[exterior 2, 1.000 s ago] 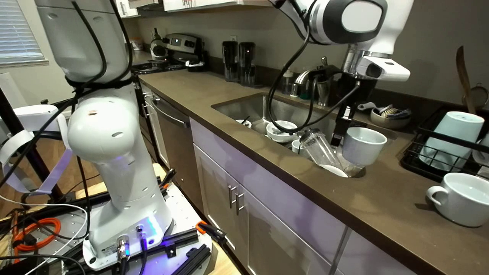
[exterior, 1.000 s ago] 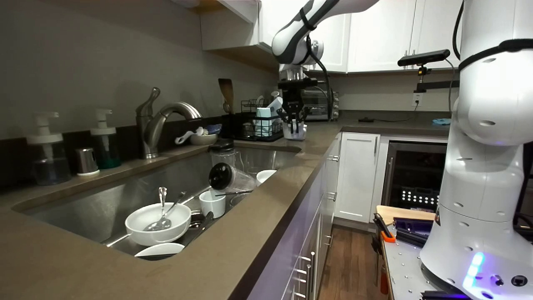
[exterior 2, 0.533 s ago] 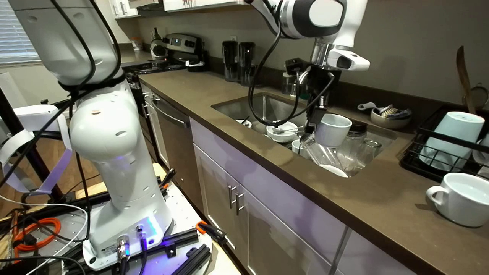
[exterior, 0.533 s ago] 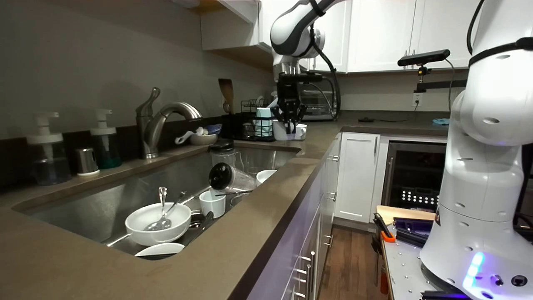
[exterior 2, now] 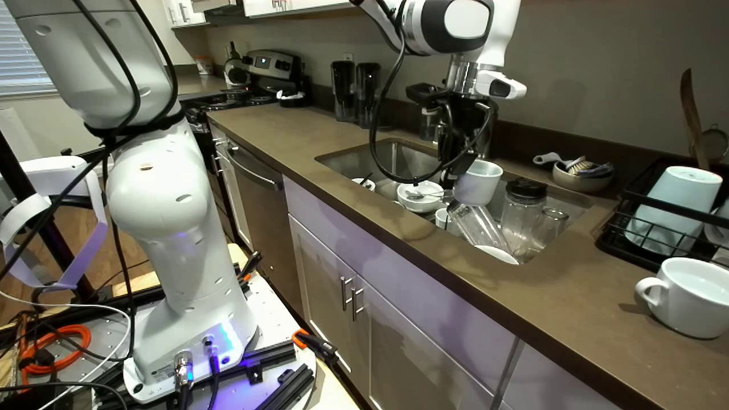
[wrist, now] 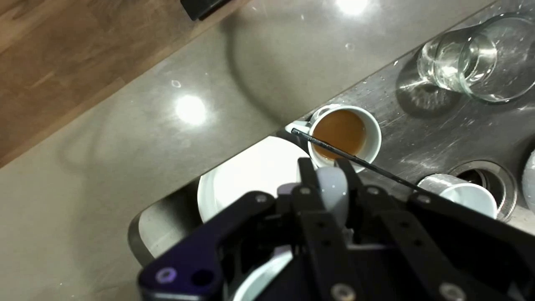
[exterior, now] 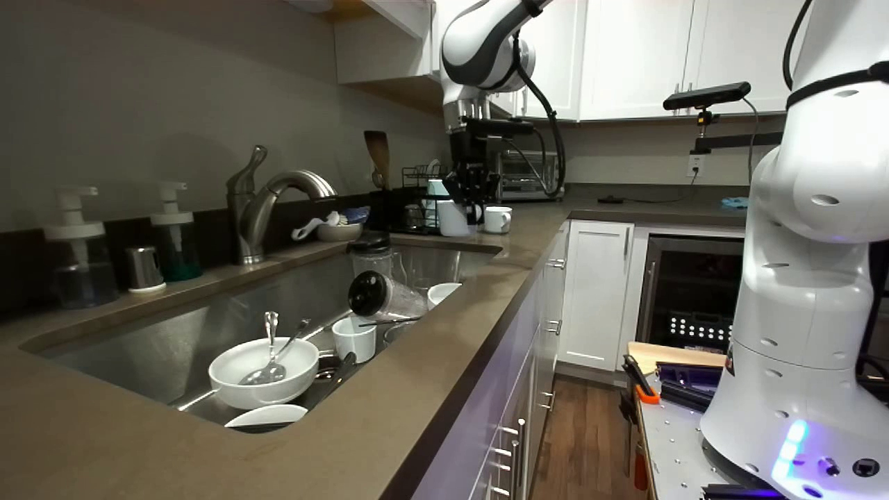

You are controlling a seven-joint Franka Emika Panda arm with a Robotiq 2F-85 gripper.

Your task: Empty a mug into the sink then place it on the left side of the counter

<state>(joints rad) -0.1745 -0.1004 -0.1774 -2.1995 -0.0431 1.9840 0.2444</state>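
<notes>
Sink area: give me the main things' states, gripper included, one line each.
Mug, held above the sink; contents hidden.
Gripper, closed on the mug.
Cup in the sink, holding brown liquid.
Faucet, no water visibly running.
Clear container, tipped over.
Jar, upright, dark lid on.
Doors under the sink, shut.

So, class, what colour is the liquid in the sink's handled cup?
Brown; the liquid shows best in the wrist view.

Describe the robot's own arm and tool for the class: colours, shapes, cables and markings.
The arm is white, with smooth rounded segments and dark grey trim. Black straps wrap it, black cables run along it, and a blue-white light strip glows on its base. The tool is black and angular, with jointed fingers and silver screw heads. No lettering is legible.
</notes>
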